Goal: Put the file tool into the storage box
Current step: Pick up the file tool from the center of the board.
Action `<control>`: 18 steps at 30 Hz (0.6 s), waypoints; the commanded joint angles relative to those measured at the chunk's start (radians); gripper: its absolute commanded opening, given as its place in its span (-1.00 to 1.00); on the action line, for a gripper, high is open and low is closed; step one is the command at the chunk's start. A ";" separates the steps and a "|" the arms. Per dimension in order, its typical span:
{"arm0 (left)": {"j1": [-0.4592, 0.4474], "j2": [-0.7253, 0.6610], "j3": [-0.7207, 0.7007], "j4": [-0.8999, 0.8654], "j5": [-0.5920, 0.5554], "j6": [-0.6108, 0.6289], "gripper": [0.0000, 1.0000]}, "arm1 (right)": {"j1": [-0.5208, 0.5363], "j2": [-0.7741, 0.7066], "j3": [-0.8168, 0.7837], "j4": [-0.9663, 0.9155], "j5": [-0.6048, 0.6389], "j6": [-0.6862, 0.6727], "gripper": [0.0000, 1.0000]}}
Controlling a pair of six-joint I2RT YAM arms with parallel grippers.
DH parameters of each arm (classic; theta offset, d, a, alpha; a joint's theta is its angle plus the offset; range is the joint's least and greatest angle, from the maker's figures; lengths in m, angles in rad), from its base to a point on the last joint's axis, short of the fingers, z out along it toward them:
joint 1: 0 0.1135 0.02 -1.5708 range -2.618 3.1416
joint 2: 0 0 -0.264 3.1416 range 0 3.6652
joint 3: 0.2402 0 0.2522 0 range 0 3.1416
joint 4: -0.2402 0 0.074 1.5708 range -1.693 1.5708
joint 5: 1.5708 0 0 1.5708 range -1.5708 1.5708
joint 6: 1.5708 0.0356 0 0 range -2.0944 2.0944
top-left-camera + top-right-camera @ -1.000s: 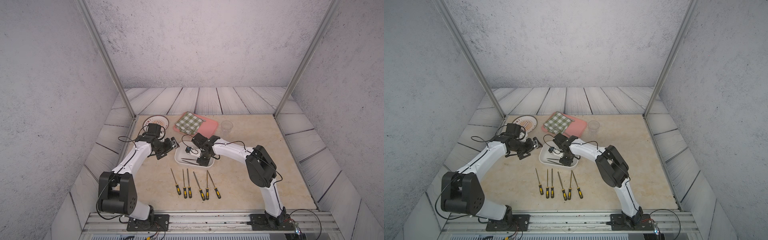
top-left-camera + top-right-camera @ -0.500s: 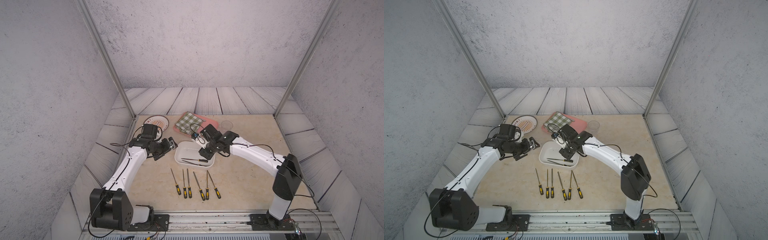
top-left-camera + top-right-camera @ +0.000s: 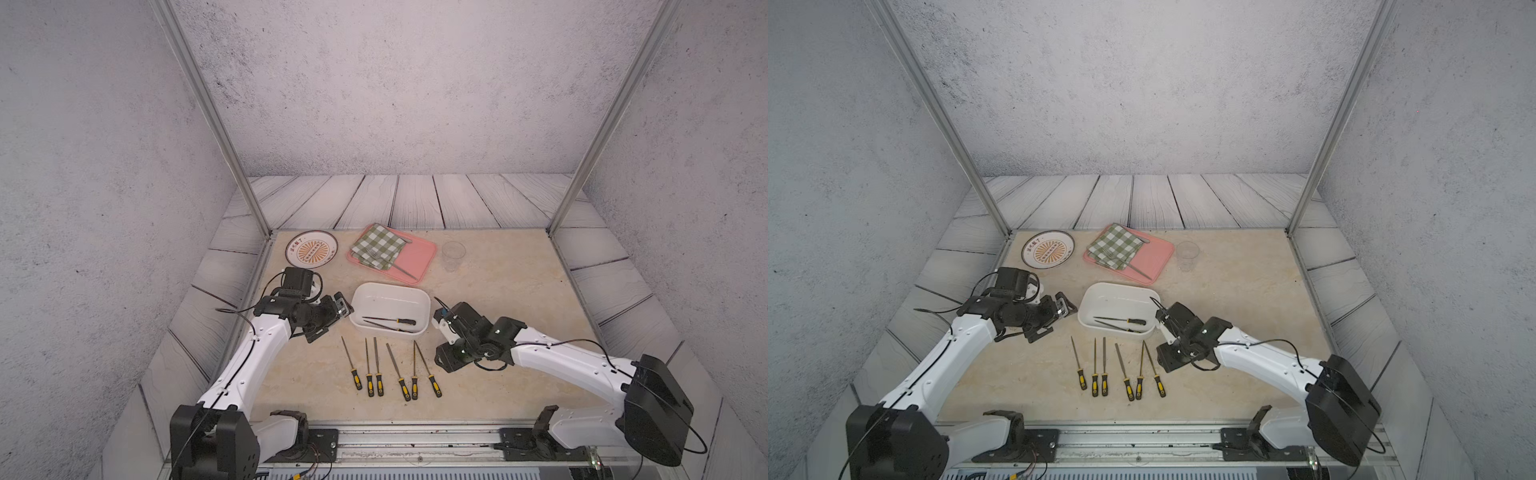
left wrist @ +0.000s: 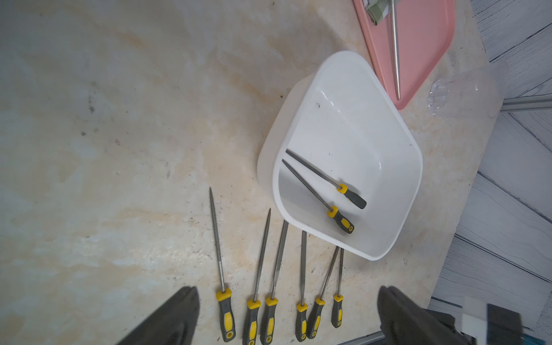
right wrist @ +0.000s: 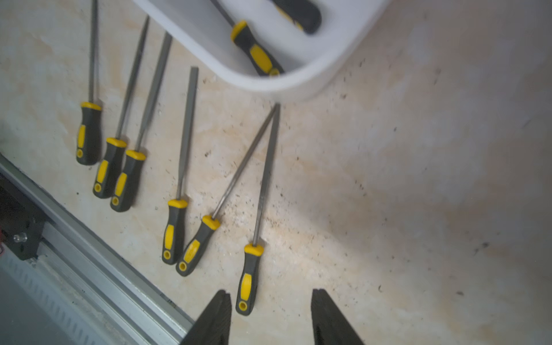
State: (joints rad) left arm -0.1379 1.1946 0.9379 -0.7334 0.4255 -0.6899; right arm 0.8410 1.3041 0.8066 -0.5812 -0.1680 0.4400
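Note:
The white storage box [image 3: 386,296] [image 3: 1117,298] [image 4: 352,125] [image 5: 301,85] stands mid-table with two yellow-and-black file tools [image 3: 388,321] [image 3: 1119,321] [image 4: 316,176] lying in it. Several more file tools [image 3: 404,388] [image 3: 1128,390] [image 4: 301,310] [image 5: 176,227] lie in a row in front of it. My right gripper [image 3: 445,360] [image 3: 1168,360] [image 5: 271,294] hovers open and empty at the row's right end, the last file's handle [image 5: 248,280] just inside one fingertip. My left gripper [image 3: 340,304] [image 3: 1064,305] [image 4: 288,298] is wide open and empty, left of the box.
At the back are a pink tray [image 3: 419,259] with a checked cloth [image 3: 378,246] and a metal utensil, a patterned plate [image 3: 311,249], and a clear cup [image 3: 453,253]. An aluminium rail [image 3: 415,440] runs along the front edge, close to the file handles.
My right gripper has left the storage box, swinging toward the front right to the end of the file row. The left gripper moved slightly toward the front, still left of the box.

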 commanded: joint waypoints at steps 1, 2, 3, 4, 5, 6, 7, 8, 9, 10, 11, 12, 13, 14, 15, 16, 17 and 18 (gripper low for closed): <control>-0.005 0.019 0.023 -0.014 0.013 -0.015 0.97 | 0.001 -0.027 -0.041 0.009 -0.033 0.064 -0.01; -0.005 0.035 0.049 -0.037 0.013 -0.002 0.97 | 0.000 -0.019 -0.052 0.004 -0.028 0.058 -0.01; -0.005 0.047 0.072 -0.055 0.008 0.015 0.97 | 0.001 -0.009 -0.059 0.003 -0.027 0.055 -0.01; -0.007 0.064 0.096 -0.072 0.001 0.032 0.97 | 0.001 0.004 -0.064 0.006 -0.031 0.056 -0.01; -0.006 0.077 0.118 -0.090 -0.012 0.051 0.97 | 0.001 0.018 -0.070 0.018 -0.044 0.061 -0.01; -0.008 0.087 0.136 -0.102 -0.023 0.066 0.97 | 0.001 0.029 -0.070 0.028 -0.054 0.066 -0.01; -0.010 0.096 0.151 -0.115 -0.041 0.078 0.97 | 0.001 0.038 -0.068 0.041 -0.068 0.073 -0.01; -0.012 0.102 0.164 -0.126 -0.062 0.088 0.97 | 0.001 0.043 -0.066 0.057 -0.080 0.077 -0.01; -0.014 0.102 0.172 -0.132 -0.078 0.099 0.96 | 0.001 0.042 -0.063 0.067 -0.085 0.082 -0.02; -0.016 0.097 0.177 -0.137 -0.096 0.111 0.96 | 0.001 0.041 -0.062 0.081 -0.087 0.088 -0.02; -0.016 0.089 0.180 -0.144 -0.116 0.120 0.96 | 0.000 0.041 -0.058 0.090 -0.082 0.096 -0.02; -0.016 0.078 0.185 -0.153 -0.132 0.127 0.98 | 0.001 0.043 -0.053 0.092 -0.078 0.102 -0.01; -0.016 0.061 0.188 -0.163 -0.146 0.138 1.00 | 0.000 0.050 -0.041 0.090 -0.071 0.106 -0.02; -0.015 0.043 0.188 -0.173 -0.163 0.152 0.97 | 0.000 0.057 -0.033 0.092 -0.069 0.113 -0.02; -0.017 0.028 0.186 -0.182 -0.176 0.163 0.97 | 0.001 0.063 -0.026 0.095 -0.064 0.120 -0.02; -0.016 0.010 0.179 -0.191 -0.192 0.175 0.97 | 0.001 0.070 -0.024 0.103 -0.063 0.129 -0.02; -0.014 -0.007 0.167 -0.192 -0.206 0.181 0.97 | 0.001 0.075 -0.022 0.114 -0.066 0.140 -0.02; -0.014 -0.020 0.151 -0.190 -0.213 0.184 0.97 | 0.001 0.081 -0.019 0.116 -0.069 0.149 -0.01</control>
State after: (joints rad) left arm -0.1490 1.2251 1.1000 -0.8787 0.2771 -0.5552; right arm 0.8410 1.3674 0.7650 -0.4866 -0.2340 0.5484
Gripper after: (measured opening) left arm 0.985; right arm 0.492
